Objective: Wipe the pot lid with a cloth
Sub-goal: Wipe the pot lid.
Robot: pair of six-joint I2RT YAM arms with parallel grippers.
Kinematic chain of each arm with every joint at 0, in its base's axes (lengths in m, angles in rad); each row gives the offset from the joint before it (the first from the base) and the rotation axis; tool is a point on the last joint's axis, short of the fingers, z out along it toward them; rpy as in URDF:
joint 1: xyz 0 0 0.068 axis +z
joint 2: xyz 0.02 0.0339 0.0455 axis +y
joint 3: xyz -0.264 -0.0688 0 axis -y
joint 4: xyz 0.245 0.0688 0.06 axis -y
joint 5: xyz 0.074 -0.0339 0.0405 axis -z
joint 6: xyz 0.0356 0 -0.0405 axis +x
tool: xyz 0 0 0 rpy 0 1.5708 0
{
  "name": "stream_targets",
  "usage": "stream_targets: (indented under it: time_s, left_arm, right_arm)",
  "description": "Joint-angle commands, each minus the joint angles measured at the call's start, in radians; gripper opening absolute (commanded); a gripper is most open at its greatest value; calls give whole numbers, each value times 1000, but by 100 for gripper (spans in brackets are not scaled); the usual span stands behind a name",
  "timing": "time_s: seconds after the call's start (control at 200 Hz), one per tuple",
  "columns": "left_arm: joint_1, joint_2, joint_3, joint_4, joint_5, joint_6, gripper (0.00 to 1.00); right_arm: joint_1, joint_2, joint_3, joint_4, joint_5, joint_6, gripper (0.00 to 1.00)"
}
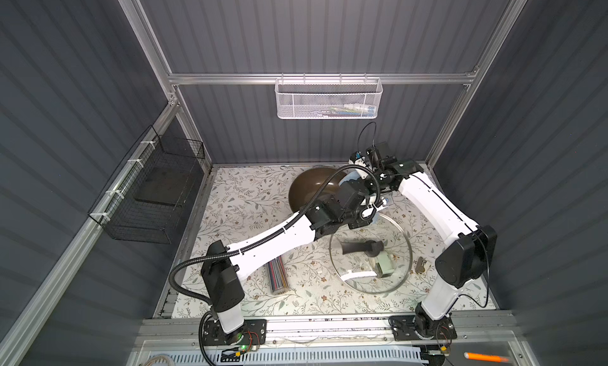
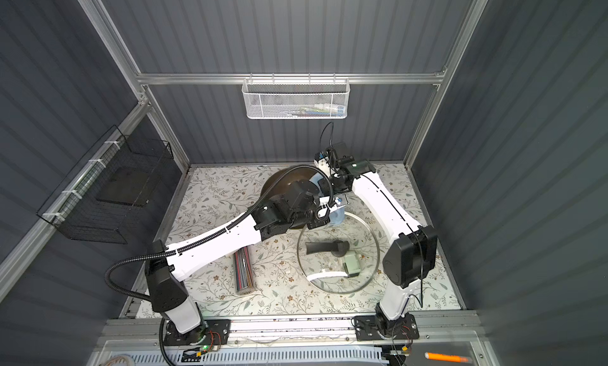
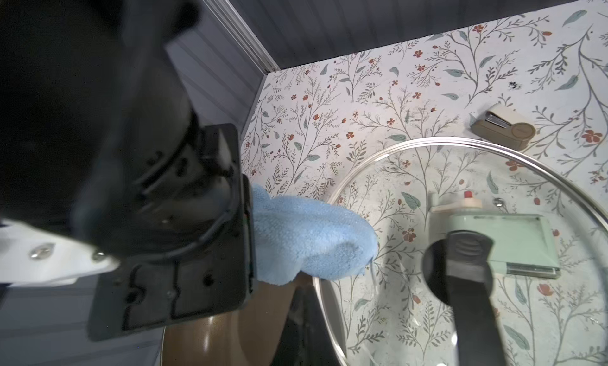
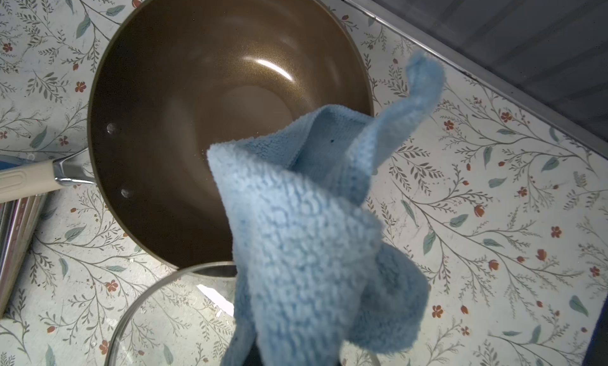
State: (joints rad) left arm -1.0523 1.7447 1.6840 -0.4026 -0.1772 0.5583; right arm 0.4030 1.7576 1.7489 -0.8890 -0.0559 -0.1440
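Nearest the arm bases, left side: a clear tube of coloured pens (image 1: 278, 275) lies flat on the floral table (image 1: 237, 203). To its right the pot lid (image 1: 371, 249) lies flat on the near-right part of the table, long black handle on top; a pale green and white object (image 1: 383, 266) shows through the glass, inside the rim's outline. A small tan stapler (image 1: 421, 265) sits just beside the lid's right edge. At the lid's far rim: the left claw (image 2: 324, 218) hangs above it, jaws together; whether they pinch anything, cannot tell. Just beside that claw the cloth (image 4: 306, 249) hangs clear of the table, bunched, one corner sticking out, over the spot where the lid's far rim meets the dark brown pan (image 4: 214, 117). The right claw (image 3: 246, 236) is clamped on one end of the cloth; the rest trails out of it, and in the left wrist view the free end overlaps the lid's rim. Cloth touching glass or not: cannot tell. The pan stands behind the lid, its cream handle visible in the right wrist view. Farthest: a white mesh basket (image 1: 329, 99) hangs from the rail on the back wall, and a black wire basket (image 1: 148, 190) hangs on the left wall.
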Motion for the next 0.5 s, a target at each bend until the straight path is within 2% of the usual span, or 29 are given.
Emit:
stream_targets:
  time_s: [0.0, 0.13, 0.295, 0.365, 0.405, 0.495]
  left_arm:
    - [5, 35, 16, 16, -32, 2, 0]
    - [5, 54, 23, 12, -24, 3, 0]
    - [2, 66, 40, -40, 71, -21, 0]
    - [-11, 70, 43, -76, 110, -35, 12]
    - [-25, 60, 22, -68, 116, -35, 27]
    - [-51, 61, 19, -114, 148, -48, 52]
  right_arm:
    - [-23, 2, -51, 34, -10, 52, 0]
    - [-65, -26, -91, 87, -9, 89, 0]
    - [-183, -74, -117, 169, -123, 167, 0]
    - [-218, -91, -127, 194, -145, 194, 0]
    - [-232, -98, -131, 201, -148, 203, 0]
    - [-255, -113, -143, 210, -148, 218, 0]
